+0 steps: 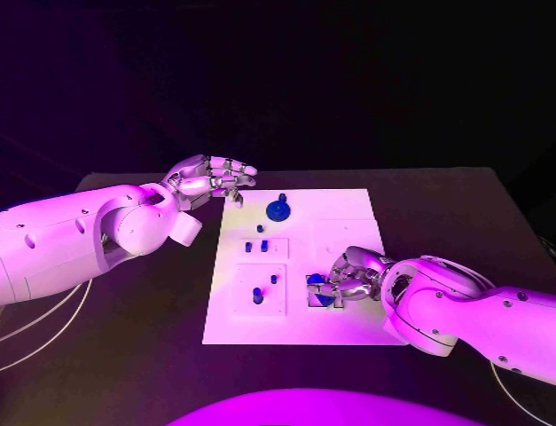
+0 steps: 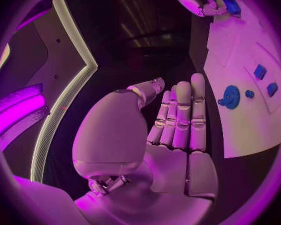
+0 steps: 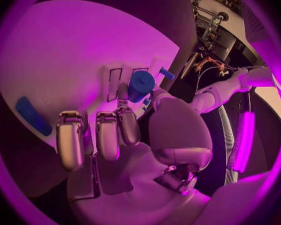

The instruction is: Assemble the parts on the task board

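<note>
The white task board [image 1: 291, 319] lies in the middle of the black table. A round blue gear part [image 1: 278, 210] [image 2: 231, 97] stands near its far edge. Small blue parts [image 1: 257, 246] sit mid-board, and another blue part [image 1: 257, 295] stands in a square recess nearer me. My left hand [image 1: 214, 180] [image 2: 178, 120] hovers off the board's far left corner, fingers straight and together, holding nothing. My right hand [image 1: 350, 277] [image 3: 125, 130] hovers over the board's right side, where thumb and fingertips pinch a blue cylinder part [image 3: 140, 85] [image 1: 317, 290].
A flat blue part [image 3: 33, 116] lies on the board beside my right hand's fingers. Two small blue blocks [image 2: 260, 71] sit nearer me than the gear. Bare black table [image 1: 137, 355] surrounds the board on all sides. Thin cables [image 1: 35, 333] run along the table's left edge.
</note>
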You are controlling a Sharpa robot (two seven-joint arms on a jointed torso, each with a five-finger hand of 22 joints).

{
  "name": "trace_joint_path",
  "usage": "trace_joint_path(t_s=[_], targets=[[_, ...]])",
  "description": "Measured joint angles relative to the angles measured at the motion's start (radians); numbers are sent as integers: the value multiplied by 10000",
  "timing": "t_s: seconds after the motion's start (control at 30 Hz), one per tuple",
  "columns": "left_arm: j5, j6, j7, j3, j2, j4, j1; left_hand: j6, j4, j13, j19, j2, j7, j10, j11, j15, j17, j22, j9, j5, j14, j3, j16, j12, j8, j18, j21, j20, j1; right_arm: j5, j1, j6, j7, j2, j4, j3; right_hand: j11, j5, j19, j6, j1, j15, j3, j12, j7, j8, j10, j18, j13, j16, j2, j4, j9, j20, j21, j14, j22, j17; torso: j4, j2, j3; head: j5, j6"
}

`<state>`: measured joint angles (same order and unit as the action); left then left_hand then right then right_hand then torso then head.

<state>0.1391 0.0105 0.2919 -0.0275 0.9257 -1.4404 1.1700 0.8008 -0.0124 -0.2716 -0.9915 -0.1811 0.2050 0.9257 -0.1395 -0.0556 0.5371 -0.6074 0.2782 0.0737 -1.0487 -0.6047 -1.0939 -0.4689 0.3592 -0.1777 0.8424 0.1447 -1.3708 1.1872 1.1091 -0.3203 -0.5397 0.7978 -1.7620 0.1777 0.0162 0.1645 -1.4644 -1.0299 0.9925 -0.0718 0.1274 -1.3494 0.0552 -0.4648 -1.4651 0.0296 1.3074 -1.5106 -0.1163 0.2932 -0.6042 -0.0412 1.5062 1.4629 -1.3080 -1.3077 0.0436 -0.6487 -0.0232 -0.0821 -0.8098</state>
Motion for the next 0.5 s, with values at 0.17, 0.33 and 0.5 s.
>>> trace_joint_path(t_s=[0.17,0.33,0.5], targets=[[0,-19,-10,0,1,-3,0,0,0,9,0,0,0,0,0,0,0,0,-10,0,0,0,0,0,0,0,0,0,0,148,-3,-1,-33,-31,14,0,0,-524,0,49,-227,0,-434,30,-16,-73,0,1,0,41,71,2,-19,0,-24,0,1,1,1,1,0,-1,0],[0,-30,-16,0,2,-3,0,0,0,9,0,0,0,0,0,0,0,0,-10,-1,0,1,0,1,0,0,0,0,0,286,-10,3,-48,-18,-42,0,0,-925,0,100,-520,0,-1098,83,4,-115,1,0,0,40,207,15,-51,0,-56,0,1,1,6,7,-3,2,-1],[0,-38,-22,0,7,-4,0,0,0,9,0,0,0,0,0,0,0,-1,-10,-1,0,1,0,2,0,0,0,0,0,443,-25,2,-50,112,-269,0,-1,-1068,0,120,-661,0,-1644,83,-15,-154,1,0,-1,40,268,22,-52,0,-56,0,2,2,9,12,-5,5,-1]])
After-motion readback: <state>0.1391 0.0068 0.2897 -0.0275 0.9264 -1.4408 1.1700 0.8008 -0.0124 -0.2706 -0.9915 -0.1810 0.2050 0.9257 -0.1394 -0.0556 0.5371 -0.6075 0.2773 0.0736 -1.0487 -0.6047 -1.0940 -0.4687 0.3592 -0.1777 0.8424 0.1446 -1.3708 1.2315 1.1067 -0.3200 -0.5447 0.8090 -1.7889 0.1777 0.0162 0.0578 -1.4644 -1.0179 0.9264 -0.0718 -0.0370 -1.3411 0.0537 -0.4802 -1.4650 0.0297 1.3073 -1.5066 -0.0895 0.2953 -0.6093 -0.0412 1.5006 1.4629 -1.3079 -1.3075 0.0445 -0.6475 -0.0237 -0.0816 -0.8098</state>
